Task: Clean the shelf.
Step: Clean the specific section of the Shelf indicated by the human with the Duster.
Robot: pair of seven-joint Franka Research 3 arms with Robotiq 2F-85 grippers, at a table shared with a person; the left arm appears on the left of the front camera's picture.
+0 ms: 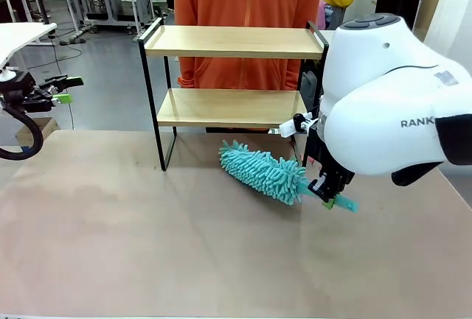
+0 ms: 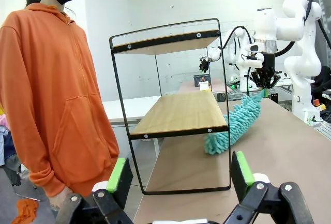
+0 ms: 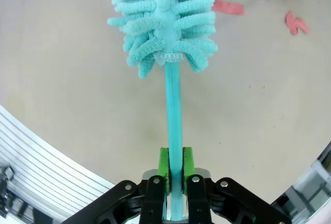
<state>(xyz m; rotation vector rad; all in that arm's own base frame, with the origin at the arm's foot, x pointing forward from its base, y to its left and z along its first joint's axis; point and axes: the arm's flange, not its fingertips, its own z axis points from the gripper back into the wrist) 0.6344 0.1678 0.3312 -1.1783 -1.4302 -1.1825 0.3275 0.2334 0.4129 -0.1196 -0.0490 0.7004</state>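
- Fingers of left gripper (image 1: 65, 89), far left edge of the front view, stand wide with nothing between them; parked off the table (image 1: 147, 230), presumably to leave the working area free.
- Same wide green pads (image 2: 120, 175) at the bottom of the left wrist view, aimed at the rack end-on.
- Person in an orange hoodie (image 1: 247, 9) stands behind the rack, top centre of the front view, hands not on anything I can make out.
- shelf (image 1: 232, 42) sits centre, upper half of the front view, at the table's far side: two light wooden boards, thin black frame, raised end rails, both tiers bare. Small scraps visible on the table in the right wrist view.
- Teal duster (image 1: 262, 172) lies low, right of centre, fluffy head resting on the table just in front of the rack's right leg, not touching either board.
- right gripper (image 1: 328, 186), right of centre, is clamped on the duster's handle; right wrist view shows pads (image 3: 164, 164) pinching the thin teal stick near its end, likely for maximum reach under the boards.
- Judgement: wiping likely already begun; head must be lifted to board height.
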